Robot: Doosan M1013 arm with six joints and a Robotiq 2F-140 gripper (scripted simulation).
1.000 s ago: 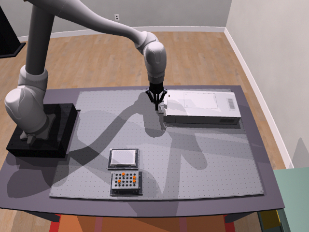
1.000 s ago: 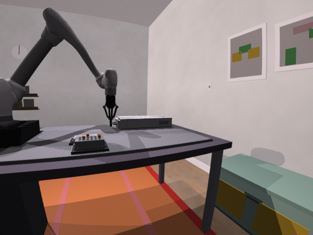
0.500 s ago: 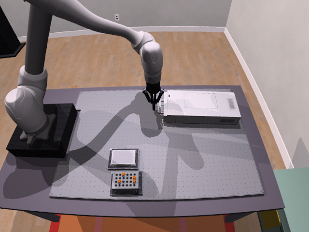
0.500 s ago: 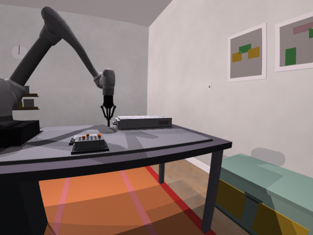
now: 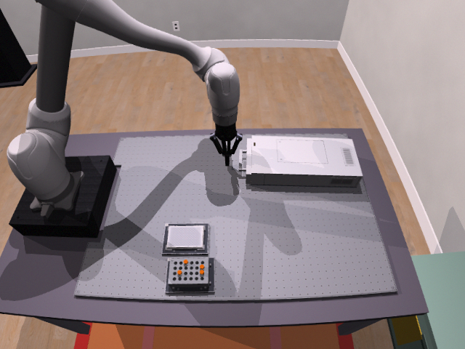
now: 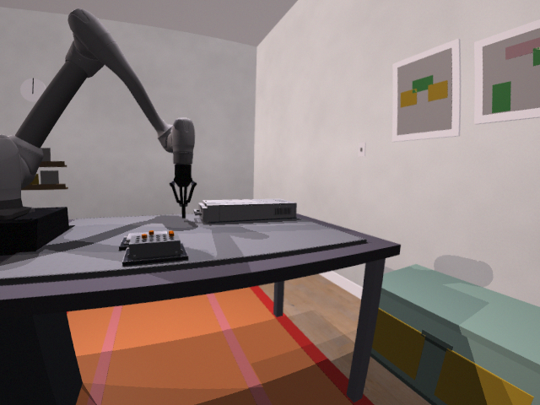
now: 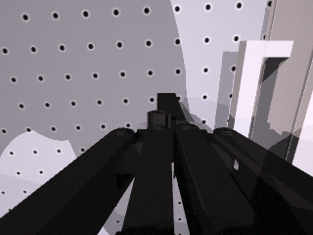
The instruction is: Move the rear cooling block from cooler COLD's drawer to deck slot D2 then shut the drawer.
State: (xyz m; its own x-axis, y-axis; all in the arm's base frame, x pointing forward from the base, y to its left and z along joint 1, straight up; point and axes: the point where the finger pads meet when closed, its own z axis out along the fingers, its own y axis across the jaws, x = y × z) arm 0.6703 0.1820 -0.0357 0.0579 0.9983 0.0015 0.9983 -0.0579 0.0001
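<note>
The cooler COLD (image 5: 303, 159) is a long white box at the back right of the deck; it also shows in the exterior view (image 6: 248, 210). Its drawer handle (image 5: 242, 160) sits close against its left end, and no drawer stands out. My gripper (image 5: 227, 163) is shut on nothing, pointing down just left of the handle and low over the deck. In the wrist view the shut fingers (image 7: 168, 104) stand apart from the white handle (image 7: 254, 83). A grey cooling block (image 5: 189, 275) with several orange tubes sits flat in the front deck slot, also seen in the exterior view (image 6: 153, 245).
A slot holding a flat white plate (image 5: 185, 238) lies just behind the block. The arm's black base (image 5: 63, 195) stands at the left edge. The perforated deck plate (image 5: 240, 225) covers most of the table.
</note>
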